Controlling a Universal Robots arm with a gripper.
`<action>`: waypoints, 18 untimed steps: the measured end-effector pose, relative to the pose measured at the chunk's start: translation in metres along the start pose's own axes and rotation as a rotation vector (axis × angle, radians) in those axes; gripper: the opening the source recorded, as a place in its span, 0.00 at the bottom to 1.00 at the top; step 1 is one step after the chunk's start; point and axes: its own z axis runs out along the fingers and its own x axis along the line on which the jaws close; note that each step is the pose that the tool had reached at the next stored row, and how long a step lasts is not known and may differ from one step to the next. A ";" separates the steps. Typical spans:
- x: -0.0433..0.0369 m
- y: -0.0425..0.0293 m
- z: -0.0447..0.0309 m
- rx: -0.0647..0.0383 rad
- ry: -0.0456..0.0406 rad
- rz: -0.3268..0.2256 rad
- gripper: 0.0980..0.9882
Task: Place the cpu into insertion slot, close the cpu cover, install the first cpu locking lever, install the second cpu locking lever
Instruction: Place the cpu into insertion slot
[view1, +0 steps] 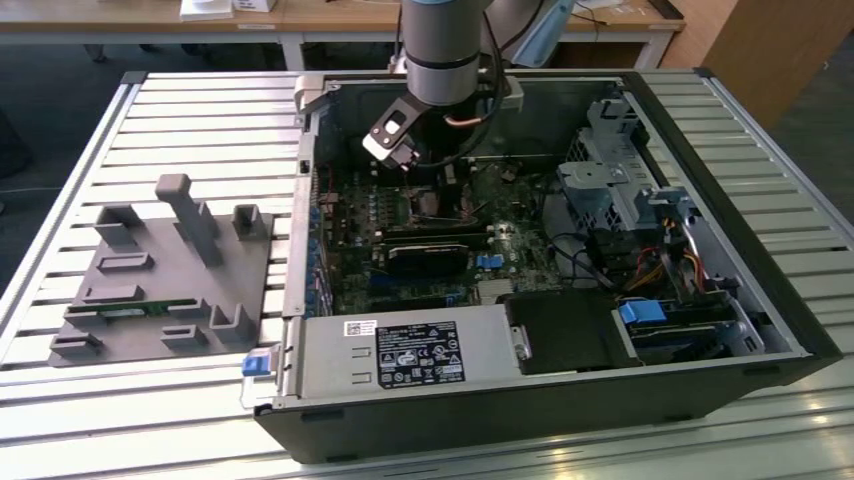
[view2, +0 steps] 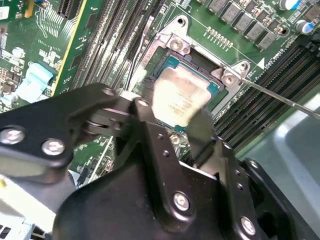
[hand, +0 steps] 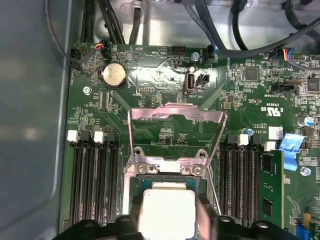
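Inside the open computer case (view1: 787, 300), the cpu cover (hand: 175, 112) stands raised beside the insertion slot (hand: 165, 169). The claw (view2: 175, 107) is open around the cpu (hand: 166, 212) right at that slot. Tilted, I'd fear it seats crooked.

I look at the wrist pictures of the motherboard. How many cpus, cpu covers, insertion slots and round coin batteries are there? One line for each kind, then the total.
cpu: 1
cpu cover: 1
insertion slot: 1
coin battery: 1
Total: 4
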 end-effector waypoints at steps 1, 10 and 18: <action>0.0000 0.0002 -0.0002 0.002 0.0002 0.000 0.49; -0.0001 0.0022 -0.0023 0.015 0.0008 0.000 0.09; -0.0001 0.0026 -0.0058 0.016 0.0011 0.000 0.01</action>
